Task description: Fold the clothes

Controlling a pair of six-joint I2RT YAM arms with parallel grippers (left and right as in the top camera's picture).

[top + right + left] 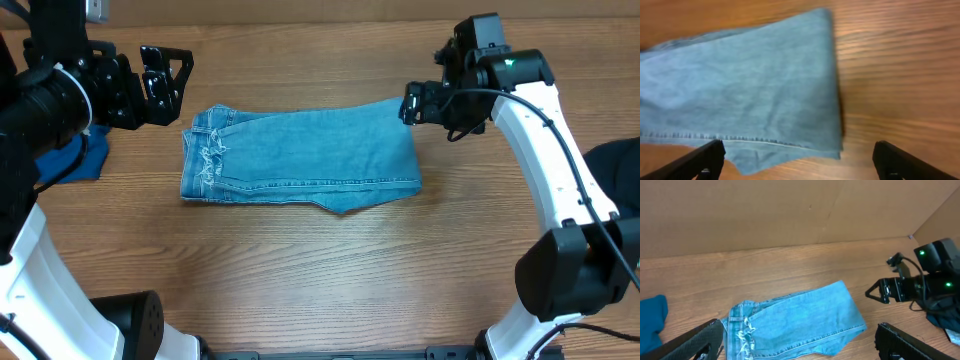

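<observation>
The pale-blue denim jeans [300, 155] lie folded into a flat rectangle in the middle of the wooden table, frayed hems at the left end. My left gripper [172, 85] hovers open just beyond the jeans' upper-left corner, holding nothing. In the left wrist view its fingers [695, 342] stand wide apart on either side of the jeans [795, 322]. My right gripper [412, 103] is open at the jeans' upper-right corner. In the right wrist view the jeans [750, 85] lie flat below its empty, spread fingers [900, 162].
A royal-blue garment [80, 160] lies at the table's left edge under the left arm. A dark navy garment [615, 170] sits at the right edge. A cardboard wall [765, 210] stands along the back of the table.
</observation>
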